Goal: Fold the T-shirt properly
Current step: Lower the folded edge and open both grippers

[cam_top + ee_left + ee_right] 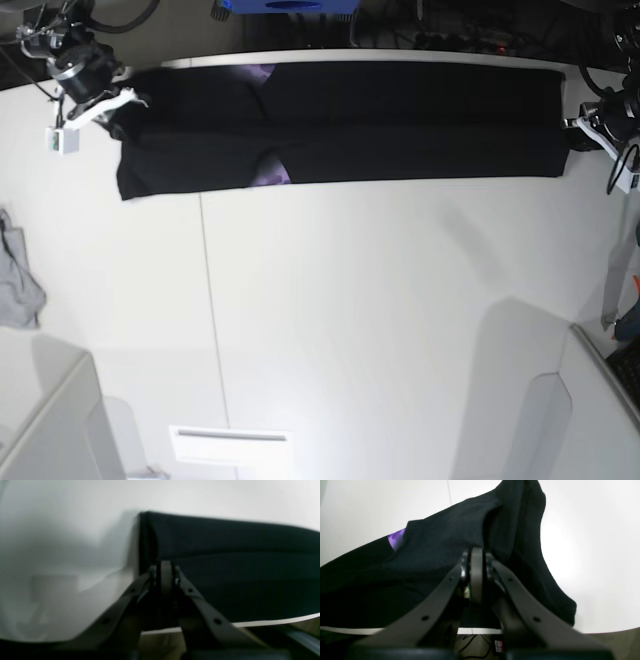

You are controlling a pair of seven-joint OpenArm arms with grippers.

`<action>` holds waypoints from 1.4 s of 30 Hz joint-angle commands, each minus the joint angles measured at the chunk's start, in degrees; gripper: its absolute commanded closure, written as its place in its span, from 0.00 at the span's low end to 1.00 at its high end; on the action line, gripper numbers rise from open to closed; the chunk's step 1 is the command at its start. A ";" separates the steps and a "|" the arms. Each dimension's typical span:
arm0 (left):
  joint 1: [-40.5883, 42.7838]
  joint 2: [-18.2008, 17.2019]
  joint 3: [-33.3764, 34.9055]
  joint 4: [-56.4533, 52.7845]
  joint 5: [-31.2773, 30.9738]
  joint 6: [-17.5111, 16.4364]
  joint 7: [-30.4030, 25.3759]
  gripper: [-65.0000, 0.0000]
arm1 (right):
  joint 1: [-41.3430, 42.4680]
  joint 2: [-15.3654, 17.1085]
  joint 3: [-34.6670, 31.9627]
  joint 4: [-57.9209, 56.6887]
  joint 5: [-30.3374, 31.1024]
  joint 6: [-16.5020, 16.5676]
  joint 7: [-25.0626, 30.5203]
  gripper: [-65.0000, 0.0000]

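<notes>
**Shirt stretched in a long strip, both ends pinched**

White desk [380, 330] fills most of the base view, w/ the black T-shirt [400, 135] laid out along the far edge as 1 long narrow band, already folded lengthwise by the look of it. Bits of purple print peek out near the middle-left. A small grey cloth [18, 275] sits off at the side, not part of this.

Left gripper [166, 566] has its fingers squeezed together on 1 end of the band, cloth running away from it to the side. Right gripper [476, 555] is also clamped narrow, w/ fabric bunched around the fingers at the opposite end, by the sleeve side.

Key thing imo: the shirt's long axis runs straight from 1 gripper to the other, so each arm owns an end, and neither is nearer the middle. Next fold prob means bringing 1 end over toward the other along that axis, keeping the band taut so it doesn't sag.
</notes>
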 commanded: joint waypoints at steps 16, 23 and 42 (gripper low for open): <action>-0.01 -1.13 2.04 0.89 -0.46 -0.26 -0.57 1.00 | -0.43 0.90 0.32 -2.21 0.72 -0.03 0.99 1.00; 1.66 -1.31 1.43 1.77 -0.38 -0.26 -0.57 0.94 | -0.51 0.81 0.32 -2.21 0.72 -0.03 0.91 0.80; 5.79 3.27 -7.89 10.56 -5.92 -0.26 -0.83 1.00 | 2.65 0.99 -0.30 -0.45 1.16 3.75 0.47 1.00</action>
